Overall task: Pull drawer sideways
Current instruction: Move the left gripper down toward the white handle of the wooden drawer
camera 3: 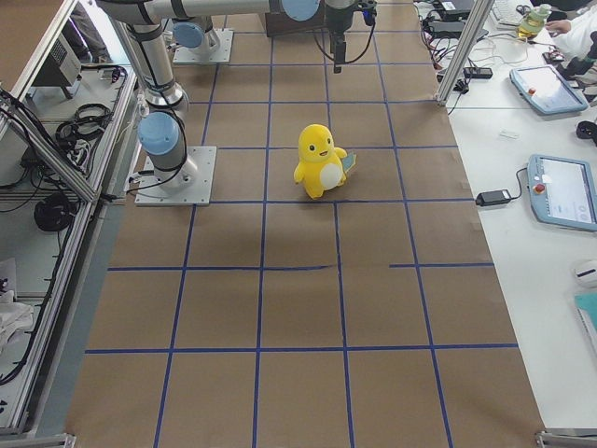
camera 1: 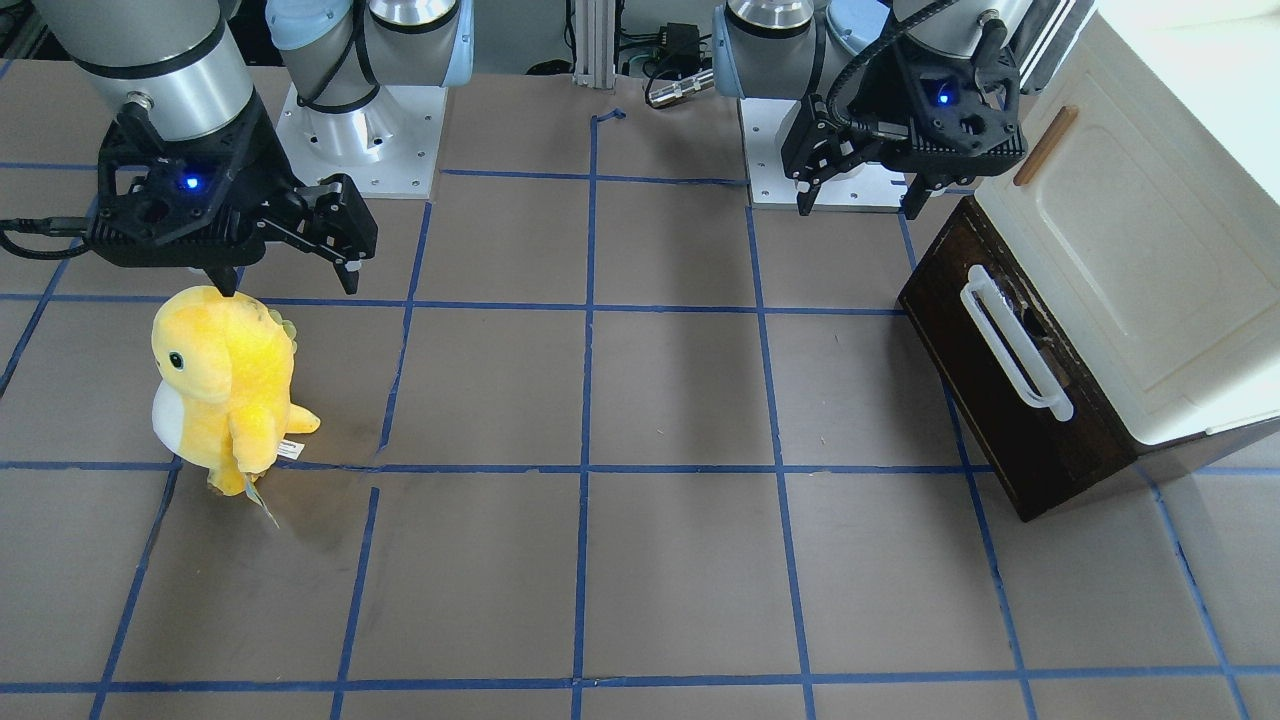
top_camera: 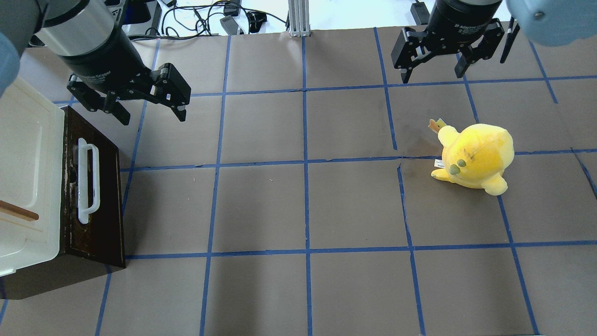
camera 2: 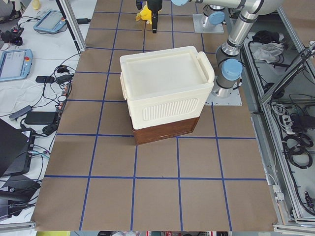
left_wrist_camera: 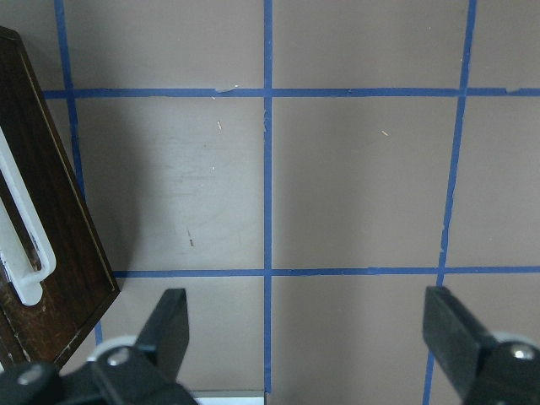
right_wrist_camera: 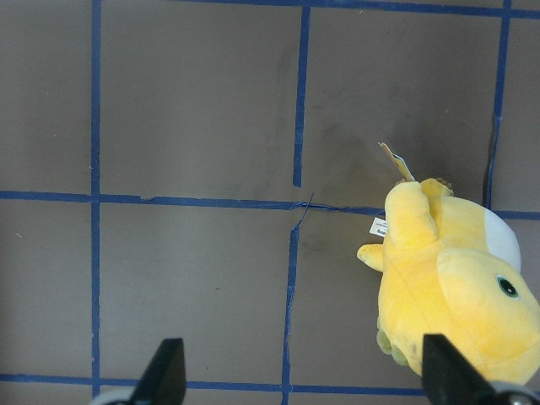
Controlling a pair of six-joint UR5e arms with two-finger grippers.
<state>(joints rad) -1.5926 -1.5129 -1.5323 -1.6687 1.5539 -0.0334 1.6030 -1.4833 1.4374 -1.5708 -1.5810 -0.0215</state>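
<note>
Wide open and empty, my left gripper (top_camera: 152, 116) has the drawer (top_camera: 106, 210) beside it; coming in crooked, I'd miss its white handle (top_camera: 83, 196).

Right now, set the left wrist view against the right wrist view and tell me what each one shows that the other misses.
Only the left wrist view shows the drawer, its dark front and white bar handle at the picture's left edge. Only the right wrist view shows the yellow plush toy, at its lower right. Both share the brown table with its blue tape grid, and each shows its own hand, left hand and right hand, open and holding nothing.
</note>
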